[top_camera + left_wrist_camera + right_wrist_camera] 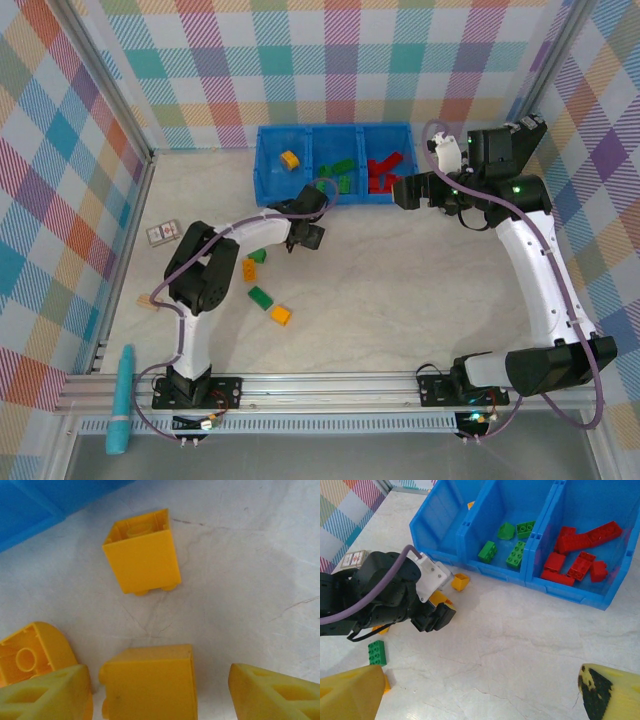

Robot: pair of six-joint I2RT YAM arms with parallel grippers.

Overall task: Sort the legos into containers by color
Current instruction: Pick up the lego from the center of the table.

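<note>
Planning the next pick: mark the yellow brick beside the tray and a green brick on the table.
Yellow brick (460, 582), right wrist view, its middle.
Green brick (376, 652), right wrist view, studded top.

No text, brand, number or sign can be read. Printing is carried by a small card (160, 234), which lies flat on the table (400, 300) near the left wall. In the right wrist view, red and dark marks are made out on its pale face, but the characters are too small and blurred to be deciphered.
</note>
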